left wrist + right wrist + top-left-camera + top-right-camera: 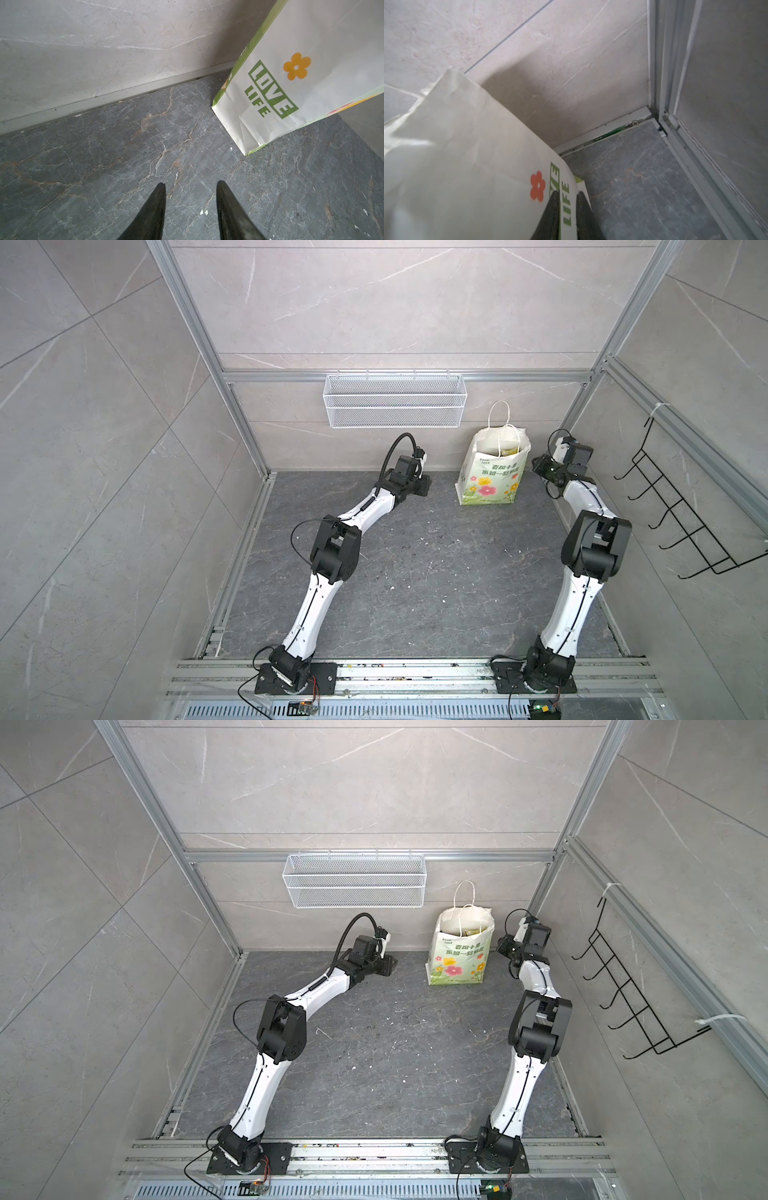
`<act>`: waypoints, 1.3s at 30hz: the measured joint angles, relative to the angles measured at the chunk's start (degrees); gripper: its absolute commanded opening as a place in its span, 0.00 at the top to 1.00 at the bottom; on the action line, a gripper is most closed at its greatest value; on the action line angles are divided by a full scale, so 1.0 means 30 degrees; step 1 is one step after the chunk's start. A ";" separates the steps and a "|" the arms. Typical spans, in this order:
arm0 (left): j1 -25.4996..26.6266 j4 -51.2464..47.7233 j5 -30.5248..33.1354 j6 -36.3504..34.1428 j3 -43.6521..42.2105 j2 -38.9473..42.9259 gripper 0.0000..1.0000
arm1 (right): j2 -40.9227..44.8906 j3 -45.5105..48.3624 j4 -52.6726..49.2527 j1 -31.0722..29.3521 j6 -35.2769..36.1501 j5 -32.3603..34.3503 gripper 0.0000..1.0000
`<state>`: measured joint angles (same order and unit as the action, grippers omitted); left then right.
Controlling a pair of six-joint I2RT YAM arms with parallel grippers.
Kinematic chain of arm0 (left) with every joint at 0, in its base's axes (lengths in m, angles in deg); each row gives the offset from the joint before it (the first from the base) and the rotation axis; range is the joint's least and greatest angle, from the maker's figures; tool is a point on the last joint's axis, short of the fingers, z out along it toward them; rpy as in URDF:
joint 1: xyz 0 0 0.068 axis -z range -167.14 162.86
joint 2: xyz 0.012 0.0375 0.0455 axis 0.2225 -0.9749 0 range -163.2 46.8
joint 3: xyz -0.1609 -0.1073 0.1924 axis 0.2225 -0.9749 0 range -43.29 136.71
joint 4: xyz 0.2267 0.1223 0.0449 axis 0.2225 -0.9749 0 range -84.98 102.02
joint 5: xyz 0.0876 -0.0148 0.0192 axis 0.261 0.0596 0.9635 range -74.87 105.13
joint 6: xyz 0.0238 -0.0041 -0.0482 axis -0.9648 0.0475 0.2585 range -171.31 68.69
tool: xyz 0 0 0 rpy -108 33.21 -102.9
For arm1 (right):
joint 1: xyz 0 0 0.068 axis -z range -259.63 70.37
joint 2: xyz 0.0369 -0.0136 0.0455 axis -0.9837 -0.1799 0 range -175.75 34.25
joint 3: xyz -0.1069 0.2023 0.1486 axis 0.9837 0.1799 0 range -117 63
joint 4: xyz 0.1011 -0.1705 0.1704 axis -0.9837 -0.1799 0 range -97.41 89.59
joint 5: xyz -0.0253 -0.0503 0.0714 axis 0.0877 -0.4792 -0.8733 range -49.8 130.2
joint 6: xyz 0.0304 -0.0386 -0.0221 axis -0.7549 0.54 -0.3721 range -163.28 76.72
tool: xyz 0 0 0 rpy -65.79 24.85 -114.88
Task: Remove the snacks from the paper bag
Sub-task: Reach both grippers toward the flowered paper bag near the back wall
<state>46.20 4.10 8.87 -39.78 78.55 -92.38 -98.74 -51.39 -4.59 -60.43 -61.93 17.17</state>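
Grey marble table (415, 572), tiled walls all round, nothing unpacked yet. Left fingers (153, 214) are hanging low over bare table, spread apart and holding nothing, well left of the bag. White mesh basket (395, 400) is hanging on the back wall, not involved. Paper bag (492, 472) is standing upright near the back right corner, mouth open, handles up. Snacks (509, 451) are sitting inside, only a yellow bit showing in both top views. Right fingers (552, 212) are sitting right at the bag's side panel with only a narrow gap between them and nothing visibly pinched; can't tell if they're touching paper. Black wire rack (681, 506) is hanging on the right wall. My read: we're setting up the first reach. Suggest one arm steadying the rim while the other is going in from above. Paper's light, so a side push is likely tipping it.
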 measured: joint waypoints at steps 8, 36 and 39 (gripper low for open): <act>-0.0007 0.0561 0.0015 0.0102 -0.1858 0.0678 0.59 | -0.7861 -1.1723 -0.3009 0.0000 -0.0947 -0.1712 0.81; -0.2127 0.1362 0.0925 0.4867 0.0117 -0.2266 0.62 | -1.2961 -1.2706 0.1348 -0.1530 -0.5435 -0.9034 0.79; -0.2477 0.1450 0.1282 0.5042 -0.1362 -0.2120 0.62 | -1.2123 -1.0979 0.2222 -0.1974 -0.5435 -0.9843 0.79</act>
<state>38.77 8.45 12.71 -24.66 74.47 -98.74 -135.11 -84.33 2.07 -66.36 -78.24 -12.36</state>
